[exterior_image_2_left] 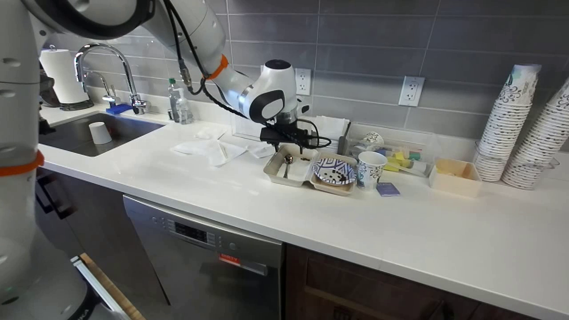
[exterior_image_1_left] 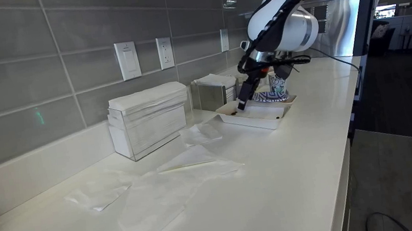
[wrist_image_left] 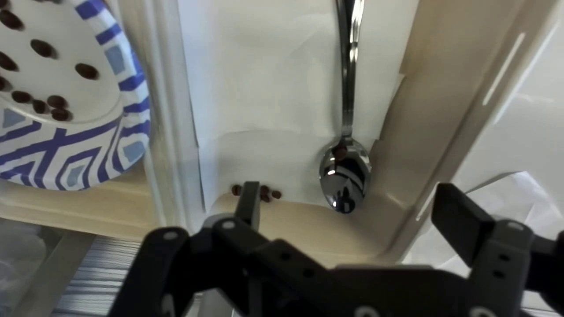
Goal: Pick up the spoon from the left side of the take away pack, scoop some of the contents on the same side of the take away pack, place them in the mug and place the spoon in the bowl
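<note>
The take away pack (exterior_image_2_left: pixel 284 181) lies open on the counter and also shows in an exterior view (exterior_image_1_left: pixel 249 124). The metal spoon (wrist_image_left: pixel 348 92) rests in its left compartment, head toward the wall; it also shows in an exterior view (exterior_image_2_left: pixel 287 166). A few brown beans (wrist_image_left: pixel 266 193) lie at that compartment's far end. The blue-patterned bowl (exterior_image_2_left: pixel 333 165) holds several beans and sits in the other compartment. The mug (exterior_image_2_left: pixel 370 171), white with blue marks, stands upright beside the pack. My gripper (wrist_image_left: pixel 350 204) is open and empty above the compartment, its fingers either side of the spoon's head.
Napkin holders (exterior_image_1_left: pixel 150 119) stand along the wall behind the pack. Loose napkins (exterior_image_1_left: pixel 186 174) lie on the counter. A clear bin (exterior_image_2_left: pixel 395 151) with packets, a pale box (exterior_image_2_left: pixel 455 180) and cup stacks (exterior_image_2_left: pixel 506 120) stand past the mug. A purple packet (exterior_image_2_left: pixel 387 189) lies near it.
</note>
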{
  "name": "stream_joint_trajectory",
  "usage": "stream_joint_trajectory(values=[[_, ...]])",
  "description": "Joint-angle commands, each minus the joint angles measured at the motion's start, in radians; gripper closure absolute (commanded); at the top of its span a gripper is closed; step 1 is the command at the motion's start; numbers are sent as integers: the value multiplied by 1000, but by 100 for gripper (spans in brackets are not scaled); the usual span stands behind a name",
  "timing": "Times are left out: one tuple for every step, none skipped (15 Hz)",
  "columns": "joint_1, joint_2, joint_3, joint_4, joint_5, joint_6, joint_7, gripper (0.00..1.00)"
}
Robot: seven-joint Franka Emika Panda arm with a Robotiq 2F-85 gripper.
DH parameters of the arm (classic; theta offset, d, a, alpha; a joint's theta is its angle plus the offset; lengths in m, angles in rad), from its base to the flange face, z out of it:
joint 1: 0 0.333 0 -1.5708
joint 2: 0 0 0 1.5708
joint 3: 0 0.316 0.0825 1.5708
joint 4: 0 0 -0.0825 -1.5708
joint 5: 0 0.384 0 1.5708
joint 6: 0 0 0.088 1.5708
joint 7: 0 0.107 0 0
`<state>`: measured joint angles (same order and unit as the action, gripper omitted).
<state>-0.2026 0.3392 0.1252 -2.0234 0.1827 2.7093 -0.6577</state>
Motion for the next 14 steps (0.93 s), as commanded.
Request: stream_joint_trajectory(values=[[-71, -25, 74, -50, 120, 63, -143, 0], [-86, -34, 88, -59, 149, 69, -180, 0], [-102, -45, 103, -72, 181, 80, -220, 0], [-114, -53, 114, -83, 212, 86, -255, 0], [-130, -59, 127, -87, 251, 78, -296, 0], [-141, -62, 136, -90, 287, 69, -339, 0], [-126, -74, 103, -93, 258, -11, -325, 0], [-90, -39, 82, -52, 243, 39, -290, 0], [-89, -41, 76, -53, 244, 33, -293, 0], [-87, -41, 73, -51, 243, 33, -292, 0], [-85, -40, 72, -49, 242, 33, -292, 0], [-83, -40, 72, -48, 242, 33, -292, 0], [-92, -34, 91, -45, 266, 54, -330, 0], [-98, -35, 105, -49, 280, 60, -360, 0]])
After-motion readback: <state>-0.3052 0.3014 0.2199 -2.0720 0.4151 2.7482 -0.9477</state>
